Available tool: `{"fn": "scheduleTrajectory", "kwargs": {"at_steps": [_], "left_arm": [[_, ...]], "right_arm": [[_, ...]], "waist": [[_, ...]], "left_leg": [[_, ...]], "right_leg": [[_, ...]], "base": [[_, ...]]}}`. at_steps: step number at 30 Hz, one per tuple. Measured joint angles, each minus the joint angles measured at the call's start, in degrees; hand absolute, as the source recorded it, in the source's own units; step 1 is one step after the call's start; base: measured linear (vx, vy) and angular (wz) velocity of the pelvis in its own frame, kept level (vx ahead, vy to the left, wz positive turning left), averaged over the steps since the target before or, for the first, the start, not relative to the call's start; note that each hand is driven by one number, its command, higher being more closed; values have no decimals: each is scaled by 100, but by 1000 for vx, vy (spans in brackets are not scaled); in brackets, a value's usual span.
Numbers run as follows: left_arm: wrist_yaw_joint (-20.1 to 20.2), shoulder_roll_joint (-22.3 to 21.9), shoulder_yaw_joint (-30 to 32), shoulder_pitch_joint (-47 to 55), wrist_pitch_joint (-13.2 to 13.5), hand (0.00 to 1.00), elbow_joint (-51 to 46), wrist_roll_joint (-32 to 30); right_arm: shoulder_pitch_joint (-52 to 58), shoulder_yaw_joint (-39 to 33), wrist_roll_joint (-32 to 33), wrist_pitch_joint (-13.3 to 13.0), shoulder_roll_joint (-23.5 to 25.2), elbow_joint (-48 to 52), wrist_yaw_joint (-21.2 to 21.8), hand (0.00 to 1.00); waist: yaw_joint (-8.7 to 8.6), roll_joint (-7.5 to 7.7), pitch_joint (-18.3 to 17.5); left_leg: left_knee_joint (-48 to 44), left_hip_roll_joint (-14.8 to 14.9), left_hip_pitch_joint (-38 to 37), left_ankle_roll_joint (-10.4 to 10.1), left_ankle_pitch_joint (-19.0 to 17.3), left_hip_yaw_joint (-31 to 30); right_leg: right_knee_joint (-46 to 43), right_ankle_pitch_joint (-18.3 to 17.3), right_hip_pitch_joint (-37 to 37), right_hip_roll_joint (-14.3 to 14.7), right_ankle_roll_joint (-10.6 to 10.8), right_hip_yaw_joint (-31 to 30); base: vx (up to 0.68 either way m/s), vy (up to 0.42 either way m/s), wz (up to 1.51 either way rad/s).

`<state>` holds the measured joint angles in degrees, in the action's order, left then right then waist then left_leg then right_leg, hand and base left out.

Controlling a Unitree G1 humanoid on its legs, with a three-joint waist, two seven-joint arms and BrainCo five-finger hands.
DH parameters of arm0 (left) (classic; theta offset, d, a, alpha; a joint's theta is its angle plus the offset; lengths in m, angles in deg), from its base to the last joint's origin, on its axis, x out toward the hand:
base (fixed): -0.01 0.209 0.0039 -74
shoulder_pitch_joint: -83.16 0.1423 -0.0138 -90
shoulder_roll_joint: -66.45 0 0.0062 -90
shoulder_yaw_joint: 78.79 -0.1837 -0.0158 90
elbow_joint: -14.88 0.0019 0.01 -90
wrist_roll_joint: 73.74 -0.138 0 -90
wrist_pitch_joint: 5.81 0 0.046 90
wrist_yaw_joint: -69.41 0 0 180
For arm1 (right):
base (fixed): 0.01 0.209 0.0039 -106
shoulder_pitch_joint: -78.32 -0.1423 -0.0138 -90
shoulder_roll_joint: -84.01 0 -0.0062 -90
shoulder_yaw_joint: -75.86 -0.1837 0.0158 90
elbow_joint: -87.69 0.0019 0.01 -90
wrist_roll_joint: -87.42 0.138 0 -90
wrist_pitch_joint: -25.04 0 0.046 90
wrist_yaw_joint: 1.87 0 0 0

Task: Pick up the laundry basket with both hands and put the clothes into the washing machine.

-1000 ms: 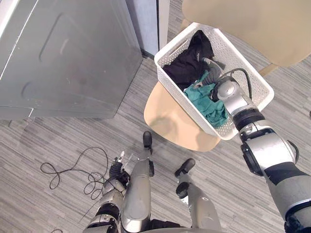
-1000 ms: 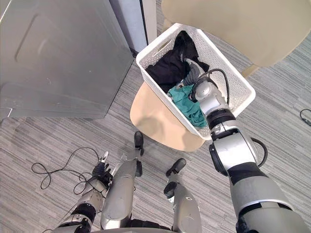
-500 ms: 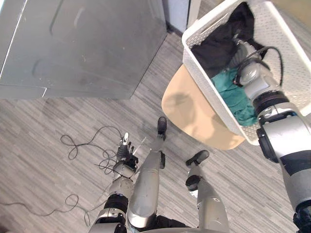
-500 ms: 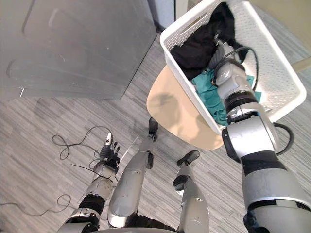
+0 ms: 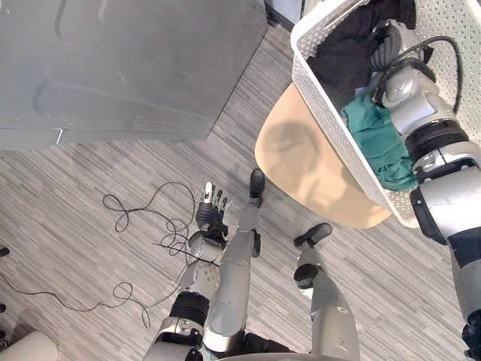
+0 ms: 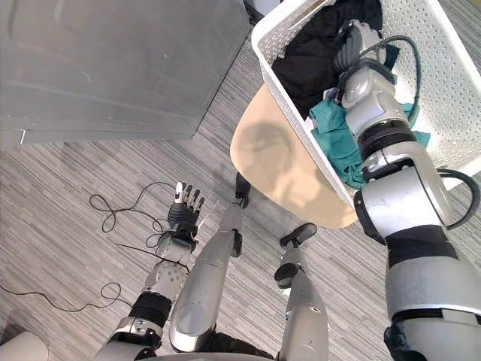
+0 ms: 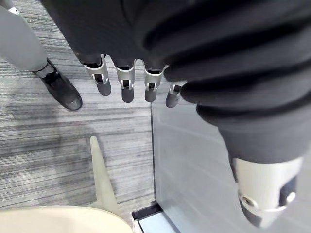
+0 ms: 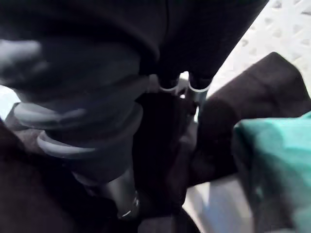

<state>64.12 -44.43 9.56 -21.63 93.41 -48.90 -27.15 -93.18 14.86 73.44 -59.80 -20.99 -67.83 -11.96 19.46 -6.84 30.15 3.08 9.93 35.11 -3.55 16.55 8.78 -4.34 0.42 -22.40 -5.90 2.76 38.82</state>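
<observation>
camera shifted | right robot hand [image 6: 352, 41] still inside white perforated laundry basket [image 5: 323, 113], grip cannot tell | left robot hand [image 6: 183, 214] spread, well apart

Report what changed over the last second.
Mostly the camera swung, shifting the whole scene. The left hand, fingers straight, seems lifted slightly forward above the floor. The right hand stays buried in the black garment beside the teal garment in the white laundry basket, which has not left its place.
</observation>
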Motion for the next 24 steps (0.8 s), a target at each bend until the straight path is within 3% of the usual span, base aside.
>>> {"fn": "scheduleTrajectory", "kwargs": {"at_steps": [2, 4, 9, 12, 15, 20, 24], "left_arm": [[-11, -1, 40, 2, -1, 0, -11, 0], [-10, -6, 339, 39, -9, 0, -152, -11], [-8, 118, 421, 369, -14, 0, -353, -266], [19, 237, 385, 700, -17, 0, -391, -469], [25, 479, 338, 1005, -58, 0, -364, -590], [31, 715, 327, 1364, -106, 0, -431, -830], [36, 732, 346, 1556, -123, 0, -863, -1175]], "right_arm": [[183, -178, 43, -2, 143, 190, 3, 100], [491, -393, 40, -6, 441, 594, 27, 100], [1058, -982, -15, -11, 526, 1369, 33, 100], [1424, -1578, -15, -33, 592, 2124, 10, 100], [1702, -2178, -14, -61, 562, 2778, -137, 100], [2196, -2753, -17, -231, 558, 3610, -448, 100], [2583, -3091, -18, -448, 557, 4598, -500, 100]], "waist": [[-7, 1, 0], [-144, 11, -5], [-343, 89, -26], [-470, 264, -92], [-631, 562, -239], [-806, 922, -458], [-899, 1031, -576]], "left_leg": [[-111, 42, -1, -1, -1, 36], [-302, 155, -32, 1, -3, 109], [-377, 268, -459, 3, -9, 171], [-378, 274, -777, -3, -44, 249], [-325, 298, -970, -2, -59, 248], [-317, 208, -1310, 57, -199, 307], [-329, 136, -1511, 112, -274, 410]], "right_leg": [[-136, -48, 7, -16, -47, 29], [-415, -140, 32, -25, -105, 52], [-847, -388, 329, -67, -129, 84], [-1059, -643, 525, -143, -205, 82], [-1319, -843, 543, -212, -192, 38], [-1551, -936, 715, -375, -137, -88], [-1557, -914, 890, -455, -153, -139]], "base": [[60, 38, -2], [52, 38, -5], [-13, 1, 0], [-104, -34, -9], [-114, -1, -6], [-32, 11, -4], [6, 14, -3]]}}
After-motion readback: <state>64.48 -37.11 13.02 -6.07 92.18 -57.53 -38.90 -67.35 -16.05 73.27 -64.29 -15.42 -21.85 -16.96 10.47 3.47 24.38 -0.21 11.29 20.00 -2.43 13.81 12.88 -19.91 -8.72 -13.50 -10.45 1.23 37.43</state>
